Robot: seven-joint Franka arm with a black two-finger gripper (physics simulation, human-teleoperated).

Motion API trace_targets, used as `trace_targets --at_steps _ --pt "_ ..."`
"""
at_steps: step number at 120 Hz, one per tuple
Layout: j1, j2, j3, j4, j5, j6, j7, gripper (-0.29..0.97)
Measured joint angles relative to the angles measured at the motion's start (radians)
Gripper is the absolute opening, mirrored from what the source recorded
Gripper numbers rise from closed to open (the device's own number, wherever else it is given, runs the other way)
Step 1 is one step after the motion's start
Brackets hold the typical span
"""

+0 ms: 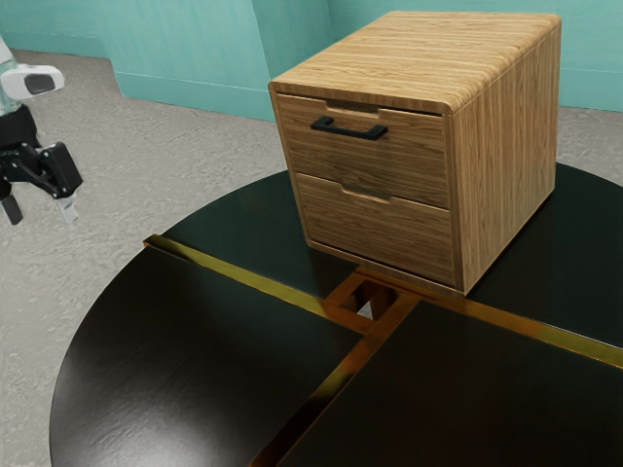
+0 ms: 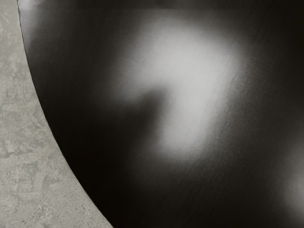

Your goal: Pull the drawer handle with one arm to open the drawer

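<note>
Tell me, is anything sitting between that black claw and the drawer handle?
Nothing. In the exterior view the stretch from the gripper to the handle is bare: only floor and tabletop.

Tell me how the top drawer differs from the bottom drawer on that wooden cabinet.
The top drawer carries a black handle; the bottom drawer shows none. The top drawer sits above, the bottom drawer nearest the table. Both are the same grained wood and look shut.

Wood-grain tan cabinet, black handle, glossy black table, gold strips, speckled grey floor, teal wall
</note>
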Motion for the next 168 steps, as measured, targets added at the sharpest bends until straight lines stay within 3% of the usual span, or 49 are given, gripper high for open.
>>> trace_targets --at_steps 9,24,31,44,50,88,98,109,136,168 --pt "-0.014 0.0 0.0 0.0 0.0 0.07 0.011 0.66" --pt "-0.114 -0.002 0.001 0.0 0.0 0.142 0.028 0.66" --pt "-0.156 -0.034 -0.005 0.101 0.0 0.15 0.035 0.66" --pt "-0.149 -0.028 -0.023 0.144 -0.117 0.142 0.04 0.66" --pt "-0.159 -0.026 -0.031 0.147 -0.138 0.138 0.055 0.66" --pt "-0.247 0.1 -0.08 0.133 -0.14 0.278 0.533 0.66" --pt "-0.241 0.125 -0.081 0.137 -0.116 0.317 0.64 0.66" --pt "-0.222 0.135 -0.113 0.131 -0.04 0.356 0.742 0.66" --pt "-0.373 0.131 -0.16 0.05 0.15 0.426 0.938 0.66" --pt "-0.332 0.175 -0.165 0.079 0.197 0.513 1.098 0.66"
